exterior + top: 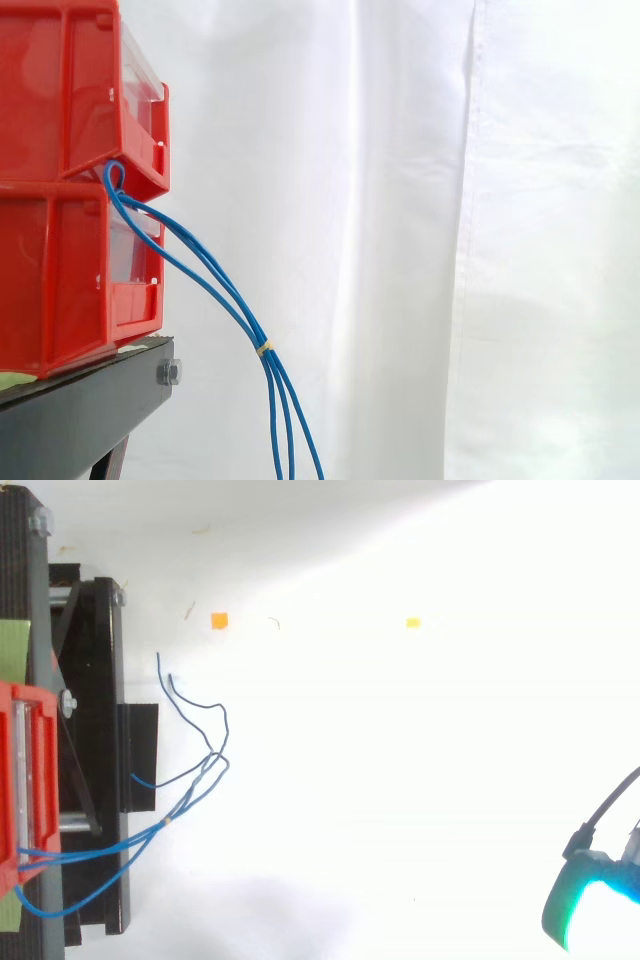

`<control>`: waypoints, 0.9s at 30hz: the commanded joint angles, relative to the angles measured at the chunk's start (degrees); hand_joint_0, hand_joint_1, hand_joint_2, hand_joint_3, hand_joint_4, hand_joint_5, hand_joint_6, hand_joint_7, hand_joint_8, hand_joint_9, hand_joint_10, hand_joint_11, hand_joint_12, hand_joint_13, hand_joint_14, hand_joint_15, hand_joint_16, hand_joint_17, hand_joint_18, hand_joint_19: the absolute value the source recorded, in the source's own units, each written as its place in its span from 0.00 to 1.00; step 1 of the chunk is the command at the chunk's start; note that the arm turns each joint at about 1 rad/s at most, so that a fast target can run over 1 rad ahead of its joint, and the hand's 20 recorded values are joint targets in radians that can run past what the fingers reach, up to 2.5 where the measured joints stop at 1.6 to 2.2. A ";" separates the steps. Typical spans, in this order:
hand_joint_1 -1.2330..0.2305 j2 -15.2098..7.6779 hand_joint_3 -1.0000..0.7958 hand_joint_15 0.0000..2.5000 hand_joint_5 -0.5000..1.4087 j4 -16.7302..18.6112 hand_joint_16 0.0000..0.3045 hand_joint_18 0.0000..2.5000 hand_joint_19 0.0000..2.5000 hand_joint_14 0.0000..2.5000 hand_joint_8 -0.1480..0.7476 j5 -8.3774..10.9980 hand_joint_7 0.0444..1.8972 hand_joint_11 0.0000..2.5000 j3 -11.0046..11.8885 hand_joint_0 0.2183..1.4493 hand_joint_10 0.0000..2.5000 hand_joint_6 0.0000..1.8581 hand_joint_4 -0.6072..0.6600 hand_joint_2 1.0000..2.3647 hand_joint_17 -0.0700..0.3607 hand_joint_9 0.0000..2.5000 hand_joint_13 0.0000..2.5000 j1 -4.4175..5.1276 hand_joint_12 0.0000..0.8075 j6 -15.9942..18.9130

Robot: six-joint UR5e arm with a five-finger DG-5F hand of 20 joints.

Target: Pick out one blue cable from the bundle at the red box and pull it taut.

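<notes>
Right now the blue cable bundle (pixel 252 326) hangs from the red box (pixel 70 200), cinched by a pale tie (pixel 264 348). My hand (pixel 580 905) sits well apart from it, and I cannot tell whether it is released or clenched. I'd approach above the tie, where the strands spread, and pinch just one.

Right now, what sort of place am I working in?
Most likely a robot test cell in a lab: a white curtain closes off the background, stacked red bins sit on a black stand, and a tied bundle of blue cables hangs from them.
</notes>
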 commanded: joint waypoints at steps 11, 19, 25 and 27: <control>0.43 0.26 0.28 0.04 0.16 0.00 0.15 0.18 0.10 0.00 0.45 0.09 0.35 0.02 0.27 0.25 0.00 0.27 0.62 0.00 0.39 0.26 0.22 -0.03 0.39 0.34; 0.45 -2.11 0.28 0.00 0.15 1.67 0.14 0.10 0.06 0.00 0.45 0.70 0.32 0.00 0.27 0.23 0.00 0.27 0.62 0.00 0.38 0.22 0.16 -0.47 0.39 1.05; 0.45 -6.33 0.28 0.00 0.15 8.70 0.13 0.05 0.03 0.00 0.45 3.08 0.32 0.00 0.71 0.23 0.00 0.27 0.62 0.00 0.37 0.20 0.13 -1.26 0.38 5.79; 0.46 -7.56 0.28 0.00 0.15 11.69 0.13 0.03 0.02 0.00 0.47 7.65 0.31 0.00 1.50 0.23 0.00 0.27 0.62 0.00 0.37 0.19 0.11 -1.44 0.39 5.79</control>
